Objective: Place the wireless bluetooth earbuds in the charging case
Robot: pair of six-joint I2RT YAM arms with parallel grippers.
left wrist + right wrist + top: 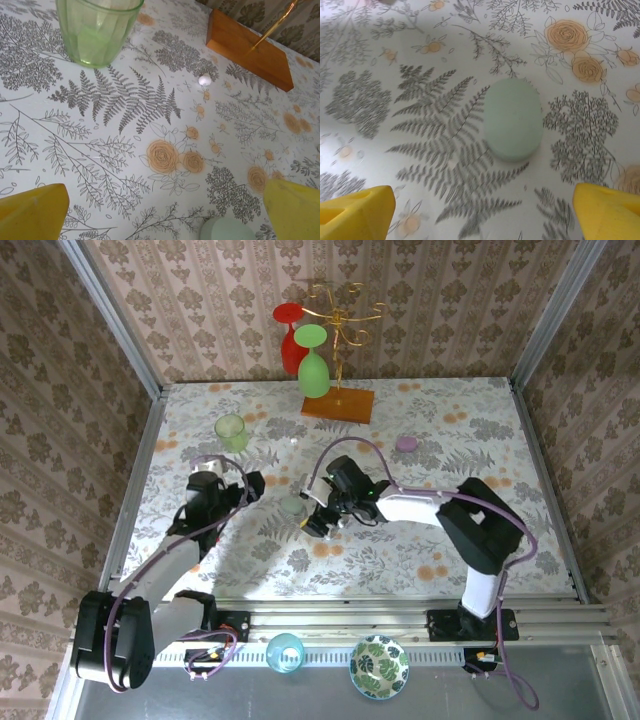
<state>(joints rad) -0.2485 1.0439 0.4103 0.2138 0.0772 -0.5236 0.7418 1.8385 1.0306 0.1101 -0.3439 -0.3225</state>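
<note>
Right gripper [480,215]: yellow-tipped jaws spread wide, nothing between them, holding nothing. Just ahead of it, centred on the gap but not yet inside it, lies the pale green oval pebble-like charging case [513,120], flat on the floral-print tablecloth [395,100]. The lid looks shut; no seam or hinge is readable from here.

Left gripper [164,212]: also wide and empty, over the cloth. The edge of the same green case shows at the bottom of its wrist view, just beside the right-hand fingertip.

Further out in the left wrist view, a tiny whitish plastic earbud [204,79] lies loose on the cloth, well apart from the case and near the orange wooden base of the gold wire glass rack [250,50]. Only this one bud is visible to me. A pale green ribbed glass tumbler [97,30] stands to the far left. In the top view, a small purple oval case [406,443] lies off to the right, away from both arms.

Step, as I judge it: early approach, nothing inserted, the case apparently unopened.

Next move calls for the right gripper to come down around the green case and pin it, so the lid can be opened. The left arm then needs a short reach forward and to the right to pinch the bud. The bud is tiny and rounded, so a shallow grip would likely slip.
</note>
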